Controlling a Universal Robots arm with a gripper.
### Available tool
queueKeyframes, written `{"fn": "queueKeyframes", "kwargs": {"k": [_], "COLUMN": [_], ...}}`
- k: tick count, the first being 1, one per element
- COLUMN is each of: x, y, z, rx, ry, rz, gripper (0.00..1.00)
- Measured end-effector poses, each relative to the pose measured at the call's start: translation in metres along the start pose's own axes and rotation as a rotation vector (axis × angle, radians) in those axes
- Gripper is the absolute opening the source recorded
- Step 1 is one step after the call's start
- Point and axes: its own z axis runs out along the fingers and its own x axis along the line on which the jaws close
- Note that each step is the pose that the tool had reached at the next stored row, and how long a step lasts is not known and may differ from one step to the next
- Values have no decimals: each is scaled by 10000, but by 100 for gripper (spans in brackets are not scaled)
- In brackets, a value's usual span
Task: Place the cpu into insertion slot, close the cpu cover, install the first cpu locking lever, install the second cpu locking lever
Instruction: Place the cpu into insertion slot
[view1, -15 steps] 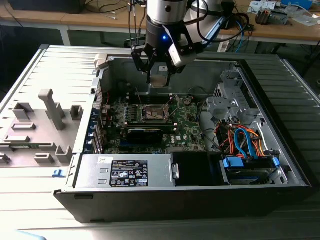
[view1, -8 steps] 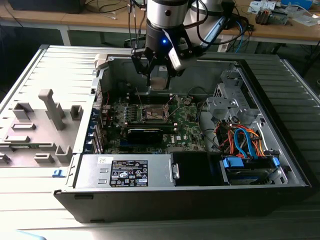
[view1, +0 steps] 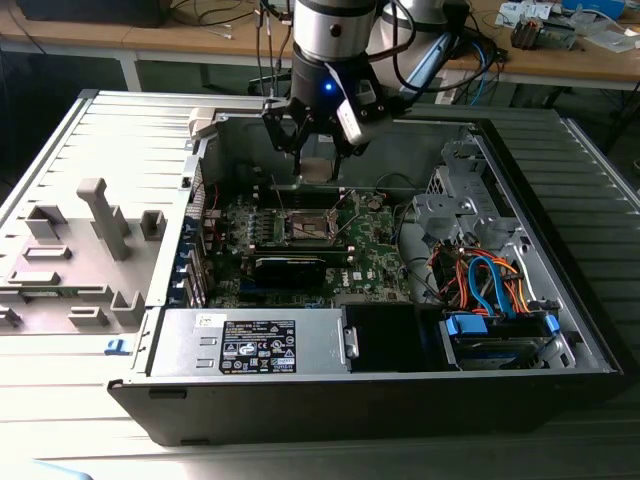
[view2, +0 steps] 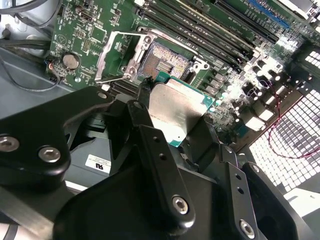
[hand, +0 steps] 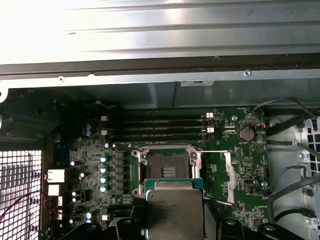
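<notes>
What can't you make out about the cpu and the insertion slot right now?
Underside of the cpu: turned away from both wrist cameras.
Edges of the cpu: partly covered by the gripper in the second wrist view, cut off by the picture's edge in the first wrist view.
Contacts of the insertion slot: too small in the exterior view.

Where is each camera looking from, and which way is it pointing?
Exterior view: stands off the arm, outside the open computer case, looking down into it; the arm and its jaws, shut on the cpu, hang above the motherboard.
Second wrist view: rides on the arm, looking past the black jaws and cpu toward the insertion slot.
First wrist view: rides on the arm, facing the motherboard and case wall; jaw parts sit beside the cpu.
Both wrist views share the held cpu and the empty insertion slot.
</notes>
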Motion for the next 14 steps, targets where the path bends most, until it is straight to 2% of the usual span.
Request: {"fn": "queueKeyframes", "kwargs": {"k": [14], "x": [-1], "y": [-19], "z": [31], "rx": [0], "ry": [0], "rz": [-1], "gripper": [55]}}
